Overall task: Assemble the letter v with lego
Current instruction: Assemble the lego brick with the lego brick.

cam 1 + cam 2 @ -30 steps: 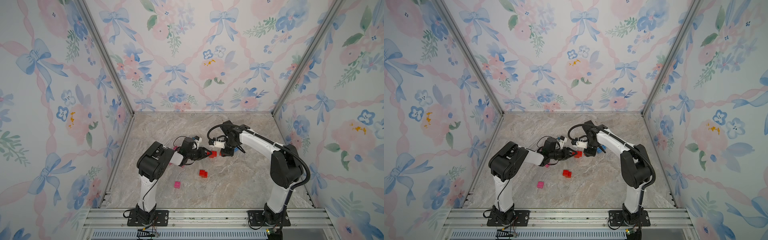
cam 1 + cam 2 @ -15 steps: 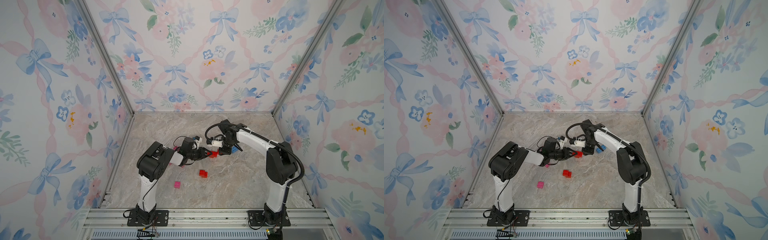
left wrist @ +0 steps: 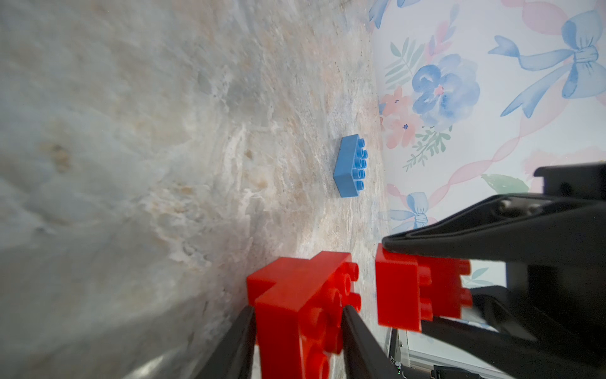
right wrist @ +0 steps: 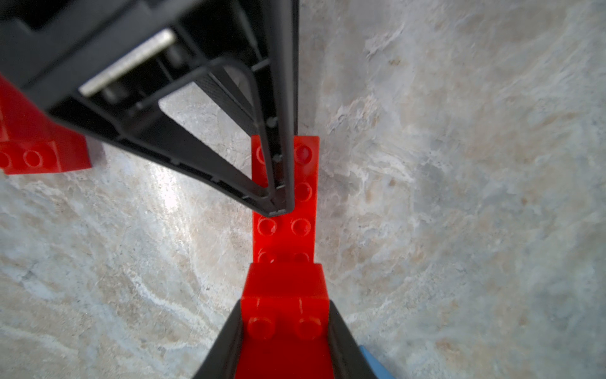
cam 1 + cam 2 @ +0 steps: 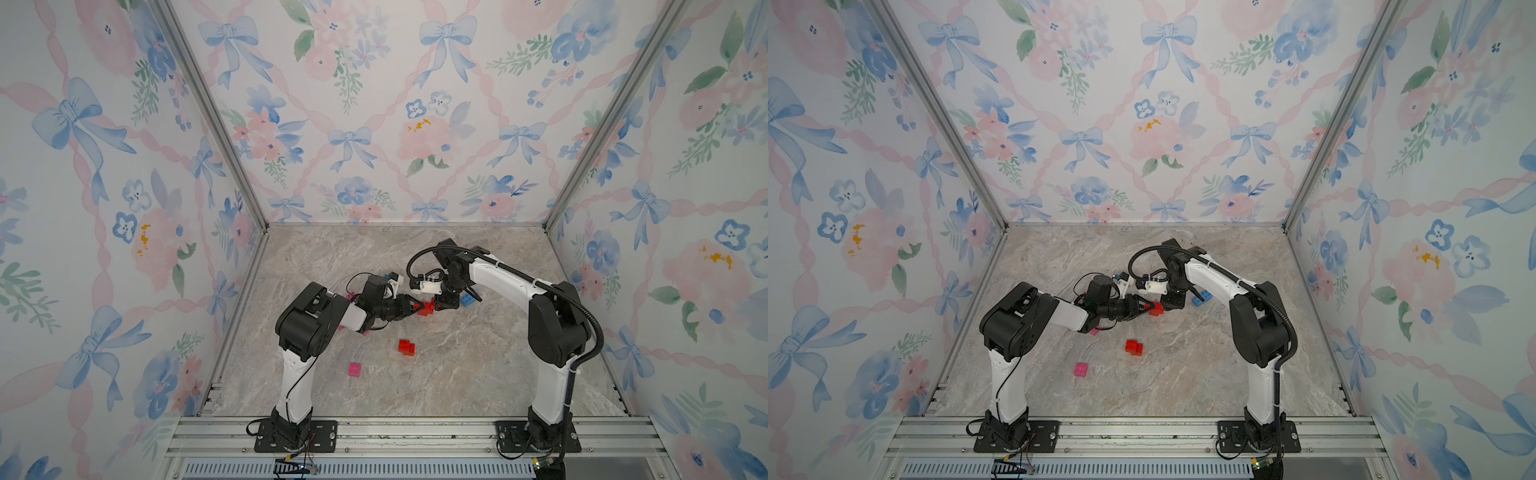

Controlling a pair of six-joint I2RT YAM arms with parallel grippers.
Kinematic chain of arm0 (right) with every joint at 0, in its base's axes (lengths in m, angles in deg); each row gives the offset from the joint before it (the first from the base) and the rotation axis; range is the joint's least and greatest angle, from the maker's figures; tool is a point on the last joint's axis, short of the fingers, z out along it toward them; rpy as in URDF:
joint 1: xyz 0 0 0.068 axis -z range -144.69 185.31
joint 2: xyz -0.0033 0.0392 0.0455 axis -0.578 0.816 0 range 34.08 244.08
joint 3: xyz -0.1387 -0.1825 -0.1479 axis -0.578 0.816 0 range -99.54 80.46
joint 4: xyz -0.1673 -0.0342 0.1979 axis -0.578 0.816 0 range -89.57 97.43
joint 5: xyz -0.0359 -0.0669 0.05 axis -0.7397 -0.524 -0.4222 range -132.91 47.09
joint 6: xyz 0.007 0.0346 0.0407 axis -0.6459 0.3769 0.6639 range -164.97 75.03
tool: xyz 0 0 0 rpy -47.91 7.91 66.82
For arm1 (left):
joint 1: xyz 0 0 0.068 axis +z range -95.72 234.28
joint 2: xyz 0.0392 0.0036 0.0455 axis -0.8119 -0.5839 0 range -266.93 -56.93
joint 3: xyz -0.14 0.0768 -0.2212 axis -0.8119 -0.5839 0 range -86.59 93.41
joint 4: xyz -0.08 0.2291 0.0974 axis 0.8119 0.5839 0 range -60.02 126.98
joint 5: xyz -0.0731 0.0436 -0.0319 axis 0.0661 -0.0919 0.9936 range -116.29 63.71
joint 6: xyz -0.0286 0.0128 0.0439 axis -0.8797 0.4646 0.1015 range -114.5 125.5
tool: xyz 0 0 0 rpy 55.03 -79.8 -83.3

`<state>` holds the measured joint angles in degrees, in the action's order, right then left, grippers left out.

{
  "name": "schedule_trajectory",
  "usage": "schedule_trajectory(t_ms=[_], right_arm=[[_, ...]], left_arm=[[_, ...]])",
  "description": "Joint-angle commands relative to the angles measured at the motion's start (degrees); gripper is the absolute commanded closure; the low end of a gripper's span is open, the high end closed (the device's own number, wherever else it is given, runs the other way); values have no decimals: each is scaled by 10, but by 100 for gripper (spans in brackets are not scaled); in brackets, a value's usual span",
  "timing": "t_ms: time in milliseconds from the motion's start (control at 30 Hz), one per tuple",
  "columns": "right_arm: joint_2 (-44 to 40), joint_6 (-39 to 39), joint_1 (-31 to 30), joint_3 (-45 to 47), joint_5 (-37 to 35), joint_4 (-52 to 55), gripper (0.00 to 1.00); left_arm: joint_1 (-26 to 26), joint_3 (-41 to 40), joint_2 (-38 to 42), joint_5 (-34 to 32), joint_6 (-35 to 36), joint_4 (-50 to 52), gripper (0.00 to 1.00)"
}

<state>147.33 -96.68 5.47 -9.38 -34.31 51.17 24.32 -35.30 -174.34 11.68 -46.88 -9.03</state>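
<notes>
Top views: left gripper [image 5: 417, 308] and right gripper [image 5: 433, 303] meet mid-tabletop [image 5: 478, 365]; red pair [image 5: 406, 347], pink brick [image 5: 354, 369] nearer the front.
Left wrist: left jaws closed on stepped red stack [image 3: 295, 305]; blue brick [image 3: 350, 165] apart.
Right wrist: right jaws closed on red brick [image 4: 285, 311] (just beside the stack).

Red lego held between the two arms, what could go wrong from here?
1. The right red piece, in the right gripper, hovers apart from the left red piece in the left gripper; pressed off-line, studs may not seat and a piece could slip.
2. One of the left fingers lies across the left red piece's studs and may block the join.
3. The blue brick lies close beside the right gripper and could get knocked.
</notes>
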Motion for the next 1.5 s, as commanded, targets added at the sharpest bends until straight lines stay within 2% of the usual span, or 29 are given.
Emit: schedule_trajectory(t_ms=[0, 567, 1467], right_arm=[[21, -3, -6, -21, 2, 23, 91], [55, 28, -21, -56, -60, 73, 92], [77, 58, -27, -47, -55, 86, 92]], left_arm=[[6, -11, -25, -19, 2, 46, 55], [7, -10, -34, -20, 0, 46, 57], [12, -23, -41, -23, -3, 41, 60]])
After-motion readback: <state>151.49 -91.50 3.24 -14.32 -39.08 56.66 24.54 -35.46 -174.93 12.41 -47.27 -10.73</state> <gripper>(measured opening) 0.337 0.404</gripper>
